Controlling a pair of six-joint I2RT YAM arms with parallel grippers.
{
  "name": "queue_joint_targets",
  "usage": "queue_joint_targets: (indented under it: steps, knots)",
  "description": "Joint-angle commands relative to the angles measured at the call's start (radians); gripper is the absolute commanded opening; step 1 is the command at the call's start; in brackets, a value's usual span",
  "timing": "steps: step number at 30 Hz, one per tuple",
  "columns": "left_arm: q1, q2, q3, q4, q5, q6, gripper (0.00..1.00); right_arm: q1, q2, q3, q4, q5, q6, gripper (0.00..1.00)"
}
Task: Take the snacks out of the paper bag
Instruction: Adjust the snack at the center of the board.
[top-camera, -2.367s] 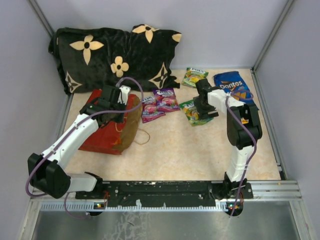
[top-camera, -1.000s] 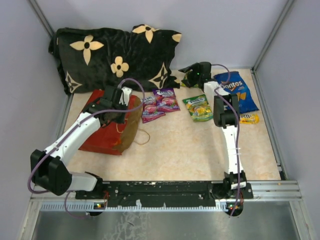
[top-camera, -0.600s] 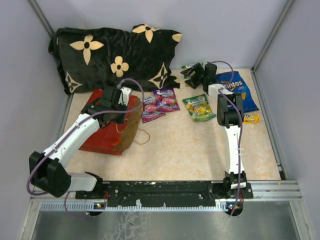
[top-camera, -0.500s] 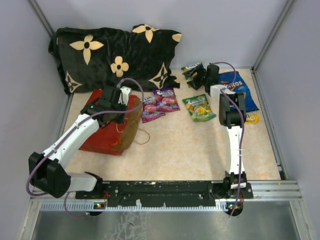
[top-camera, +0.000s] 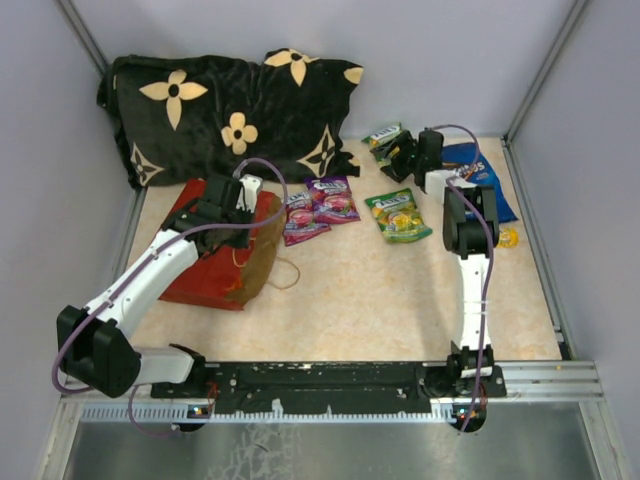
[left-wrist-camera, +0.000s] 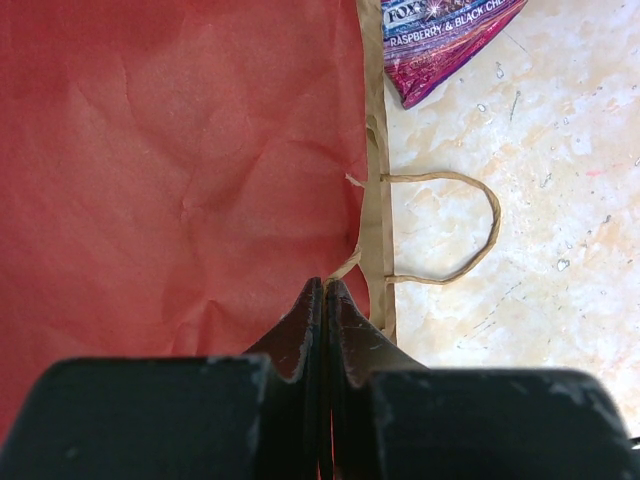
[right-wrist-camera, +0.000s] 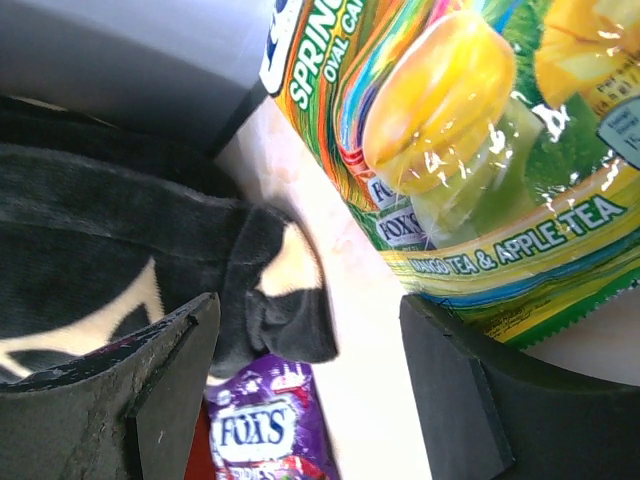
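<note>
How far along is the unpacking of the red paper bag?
Mostly done: the Doritos bag, M&M's packet, purple Fox's pouches, near green pouch and far green pouch lie out on the table. In hand: the left gripper is shut on the paper bag's handle; the right gripper stands open at the far pouch. Left: unclear, the bag's inside is hidden.

Lit brightly from overhead, with faint soft shadows on the pale mottled counter. White glare spots across the glossy green candy pouch just ahead of the right claw. Soft focus nearest both wrist lenses.
</note>
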Motion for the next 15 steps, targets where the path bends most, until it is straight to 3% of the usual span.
queue_joint_targets:
  steps: [1,4,7,10,15]
  knots:
    - [0.003,-0.021,-0.008,0.013,0.002,-0.002,0.05,0.009,-0.136,0.135,-0.185,0.030,-0.197,0.74]
    - [0.003,-0.017,-0.010,0.015,0.011,-0.003,0.05,0.008,-0.165,0.278,-0.375,0.098,-0.419,0.76]
    - [0.003,-0.013,-0.011,0.021,0.030,-0.007,0.05,0.016,-0.183,0.359,-0.484,0.268,-0.643,0.83]
    - [0.003,-0.016,-0.018,0.035,0.047,-0.013,0.05,0.021,-0.200,0.317,-0.428,0.394,-0.826,0.99]
    - [0.003,-0.029,-0.036,0.061,0.074,-0.020,0.05,0.021,-0.119,0.355,-0.342,0.361,-1.050,0.99]
